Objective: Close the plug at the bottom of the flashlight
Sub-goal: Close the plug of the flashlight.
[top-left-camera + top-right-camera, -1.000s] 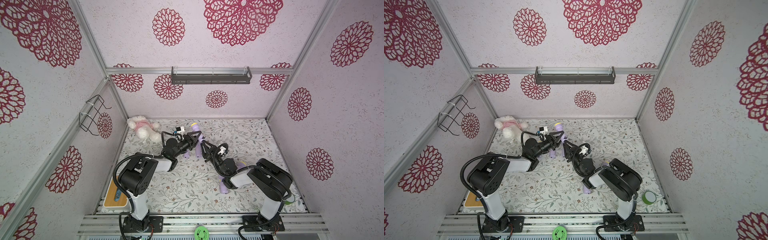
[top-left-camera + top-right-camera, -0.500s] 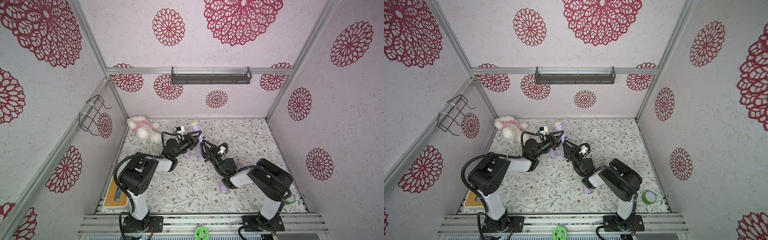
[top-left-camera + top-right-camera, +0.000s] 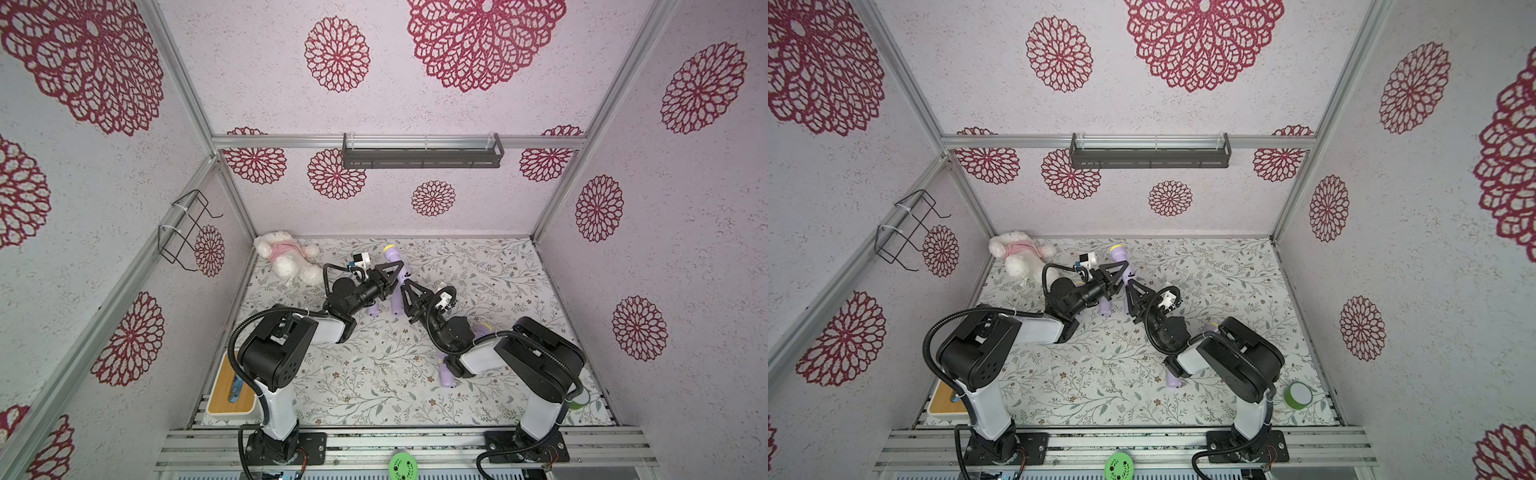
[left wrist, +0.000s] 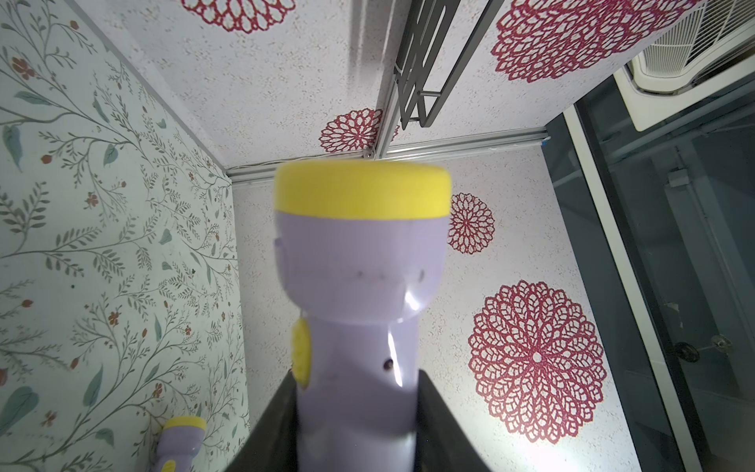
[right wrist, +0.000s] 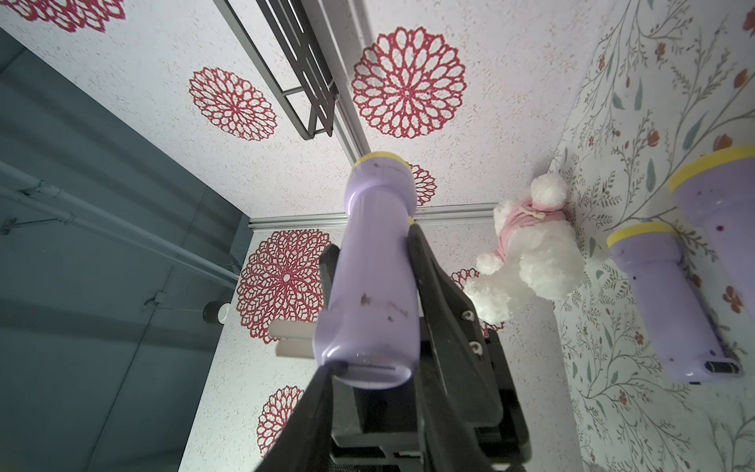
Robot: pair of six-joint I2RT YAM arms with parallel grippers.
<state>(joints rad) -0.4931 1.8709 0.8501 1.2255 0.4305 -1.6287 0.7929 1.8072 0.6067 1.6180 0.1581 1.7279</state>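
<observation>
While left tool (image 3: pixel 394 276) pinches flashlight (image 4: pixel 359 265) mid-body above worktop (image 3: pixel 374 374), right tool (image 3: pixel 408 286) sits at its base, 5 o'clock side; own grip cannot be told.

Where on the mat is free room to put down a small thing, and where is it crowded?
Free: the mat at back right, toward the right wall; also the front middle, between the arm bases. Crowded: mid-back, around the held flashlight, the lying flashlights and plush toy.
</observation>
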